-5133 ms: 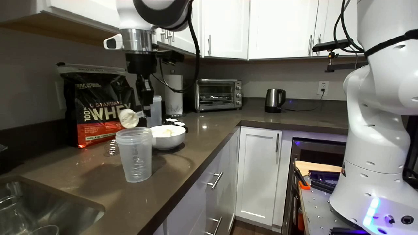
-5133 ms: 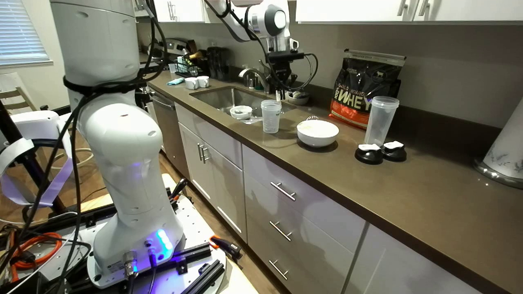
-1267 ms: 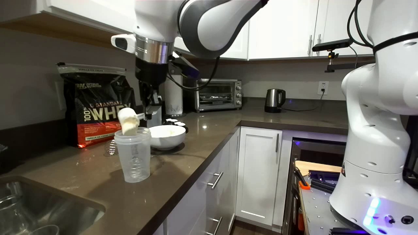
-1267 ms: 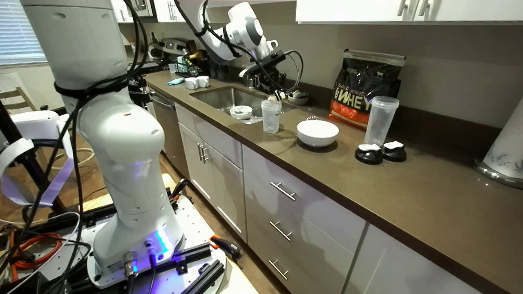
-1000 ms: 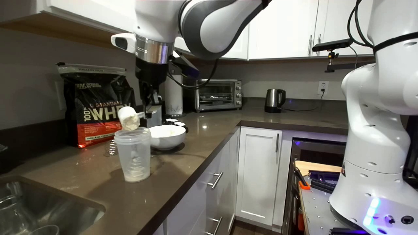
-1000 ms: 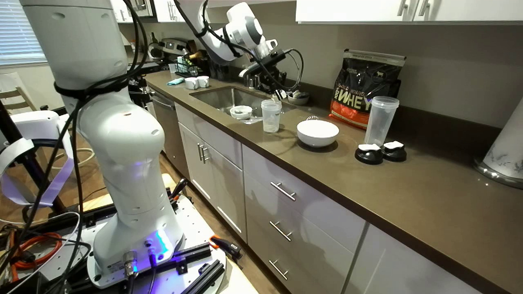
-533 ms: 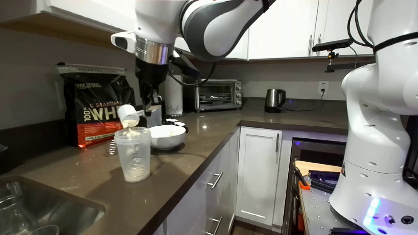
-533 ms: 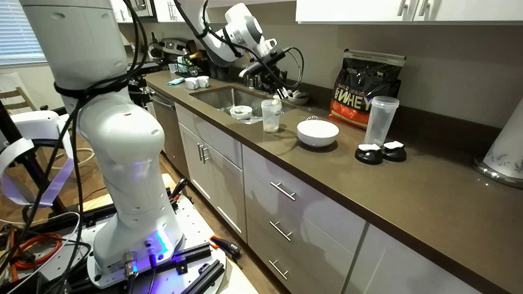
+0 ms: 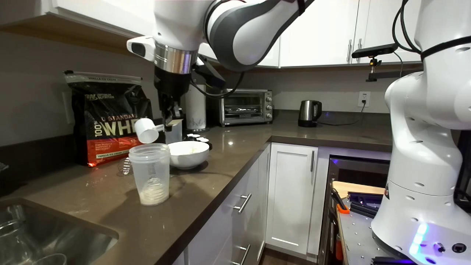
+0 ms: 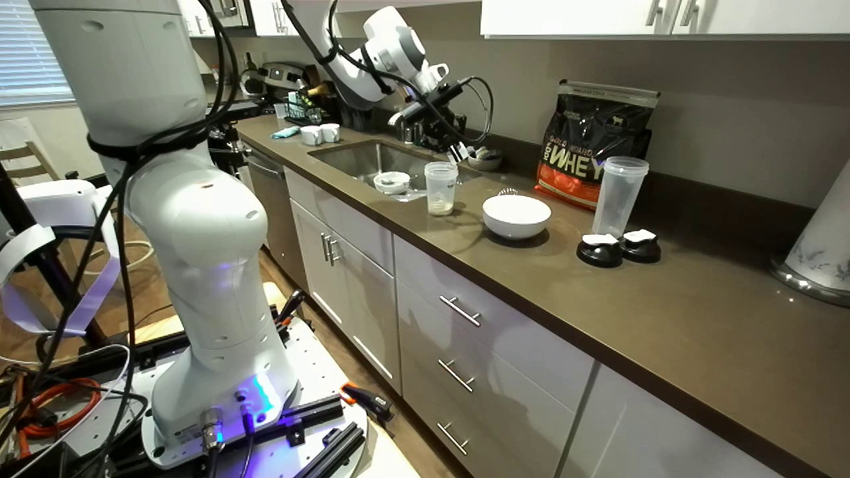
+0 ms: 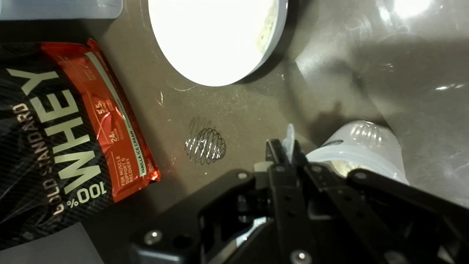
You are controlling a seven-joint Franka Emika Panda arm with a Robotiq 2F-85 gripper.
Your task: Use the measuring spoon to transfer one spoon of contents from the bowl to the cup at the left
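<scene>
Sideways, the measuring spoon [image 9: 146, 131] juts from the tool [image 9: 167, 126] clasping it, tipped just above the cup [image 9: 151, 175].

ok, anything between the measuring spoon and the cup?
Nothing visible: the tool holds the measuring spoon tipped just above the open cup; the bowl stands to one side, outside that gap.

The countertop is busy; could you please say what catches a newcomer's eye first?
The black and red whey bag by the wall probably comes first. Next is the white measuring scoop, pinched in the gripper, tipped above the translucent shaker cup with pale powder at its bottom. In the wrist view, the white bowl glares at the top.
</scene>
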